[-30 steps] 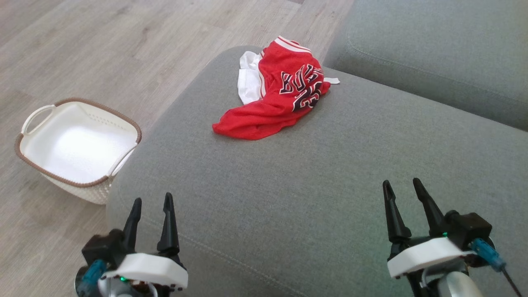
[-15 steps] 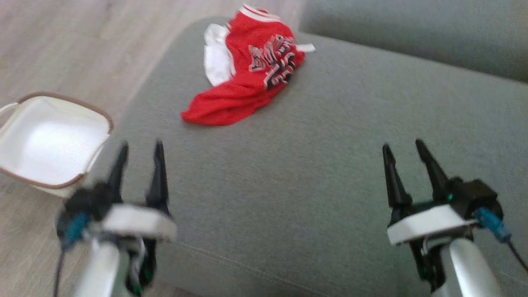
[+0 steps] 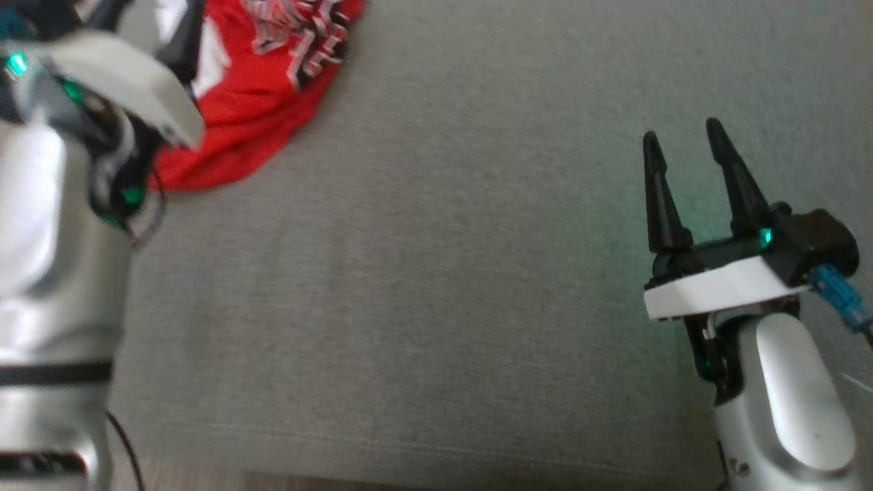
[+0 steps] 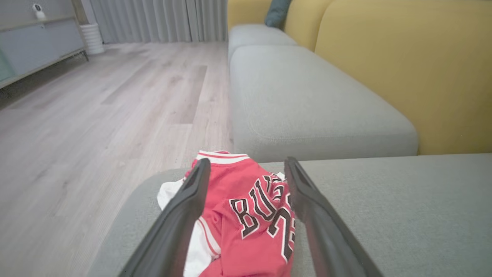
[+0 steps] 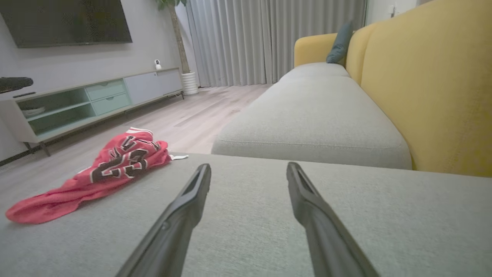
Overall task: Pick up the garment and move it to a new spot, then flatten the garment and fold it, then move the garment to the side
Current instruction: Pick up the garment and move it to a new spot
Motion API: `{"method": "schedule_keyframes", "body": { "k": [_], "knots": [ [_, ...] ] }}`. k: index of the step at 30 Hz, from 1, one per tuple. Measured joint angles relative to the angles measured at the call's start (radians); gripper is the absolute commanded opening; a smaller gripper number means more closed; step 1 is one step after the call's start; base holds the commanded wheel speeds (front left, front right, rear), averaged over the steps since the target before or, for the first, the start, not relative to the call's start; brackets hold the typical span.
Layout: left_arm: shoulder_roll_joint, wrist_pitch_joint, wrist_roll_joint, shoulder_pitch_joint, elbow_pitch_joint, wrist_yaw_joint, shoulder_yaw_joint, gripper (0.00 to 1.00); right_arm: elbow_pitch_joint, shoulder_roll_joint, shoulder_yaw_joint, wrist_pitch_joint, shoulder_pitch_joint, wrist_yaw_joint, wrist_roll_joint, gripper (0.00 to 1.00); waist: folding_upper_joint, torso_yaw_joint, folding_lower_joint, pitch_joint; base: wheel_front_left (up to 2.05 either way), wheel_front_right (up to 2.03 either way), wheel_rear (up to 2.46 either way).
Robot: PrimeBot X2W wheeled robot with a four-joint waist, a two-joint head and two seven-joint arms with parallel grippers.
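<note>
In the left wrist view, the left gripper is hanging high over the rounded grey fabric sofa cushion, its two long dark fingers spread wide and holding nothing. The red short-sleeved jersey garment, with white sleeves and black-and-white lettering, is lying crumpled between their lines near the cushion's corner by the pale wooden floor. That alignment suggests the claw is being set for the first pick-up. In the right wrist view, the right gripper is also standing wide and empty, pointing along bare cushion towards the next grey seat. The garment is lying well off to that view's left, its small white care label sticking out. This arm is probably waiting clear, since flattening and folding will need both claws. In the head view, the garment is sitting at the upper left, partly behind the blurred pale left forearm, while the right gripper is hovering far across the cushion from it.
</note>
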Motion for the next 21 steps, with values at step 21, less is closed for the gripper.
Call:
{"method": "schedule_keyframes", "body": {
  "k": [21],
  "knots": [
    [0.094, 0.321, -0.118, -0.244, 0.35, -0.016, -0.035, 1.0, -0.005, -0.001, 0.055, -0.046, -0.077, 0.0, 0.03, 1.0, 0.0, -0.231, -0.0003, 0.217, 0.0, 0.0, 0.0]
  ]
}}
